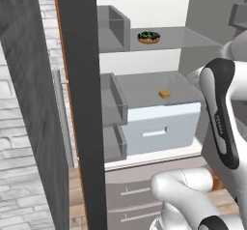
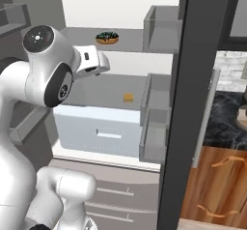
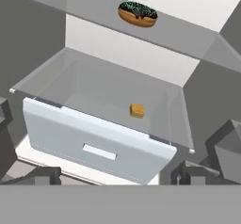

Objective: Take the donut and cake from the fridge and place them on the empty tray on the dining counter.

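Grey double-door fridge open; chocolate-iced ring donut on upper glass shelf; small yellow-orange cake on lower shelf above pale drawer. Hand spread, empty, well short of both.

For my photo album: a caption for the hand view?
Open fridge: donut on upper shelf, cake on the shelf below.

White brick wall left; wood cabinet right.

Whitish brick wall at left, wooden cabinet front low at right.
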Controlling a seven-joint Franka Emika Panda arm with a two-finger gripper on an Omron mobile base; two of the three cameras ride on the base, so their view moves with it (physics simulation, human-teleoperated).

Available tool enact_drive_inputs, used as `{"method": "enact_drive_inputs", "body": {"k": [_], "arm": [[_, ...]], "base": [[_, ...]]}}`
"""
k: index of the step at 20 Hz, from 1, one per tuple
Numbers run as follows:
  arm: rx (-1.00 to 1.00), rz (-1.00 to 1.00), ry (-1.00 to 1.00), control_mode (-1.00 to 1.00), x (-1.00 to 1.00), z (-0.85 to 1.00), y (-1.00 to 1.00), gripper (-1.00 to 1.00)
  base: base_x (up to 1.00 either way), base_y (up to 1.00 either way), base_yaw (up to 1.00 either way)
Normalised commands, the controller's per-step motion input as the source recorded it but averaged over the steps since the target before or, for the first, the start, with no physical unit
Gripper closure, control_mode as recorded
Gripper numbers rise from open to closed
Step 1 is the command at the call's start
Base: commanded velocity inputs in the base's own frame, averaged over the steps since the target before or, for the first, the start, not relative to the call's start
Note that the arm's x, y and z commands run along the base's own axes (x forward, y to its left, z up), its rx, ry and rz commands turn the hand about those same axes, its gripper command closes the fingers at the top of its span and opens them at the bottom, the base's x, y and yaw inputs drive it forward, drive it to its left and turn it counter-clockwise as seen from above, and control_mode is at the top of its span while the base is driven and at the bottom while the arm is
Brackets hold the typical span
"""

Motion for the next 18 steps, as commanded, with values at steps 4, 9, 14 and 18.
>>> {"method": "enact_drive_inputs", "body": {"k": [4, 9, 14, 18], "arm": [[0.00, 0.00, 0.00, 1.00, 0.00, 0.00, 0.00, -1.00], [0.00, 0.00, 0.00, 1.00, 0.00, 0.00, 0.00, -1.00], [0.00, 0.00, 0.00, 1.00, 0.00, 0.00, 0.00, -1.00], [0.06, 0.00, -0.04, -1.00, 0.07, 0.36, 0.01, -1.00]], "base": [[0.62, 0.00, 0.00], [0.68, 0.00, 0.00], [0.47, 0.00, 0.00], [0.00, 0.00, 0.00]]}}
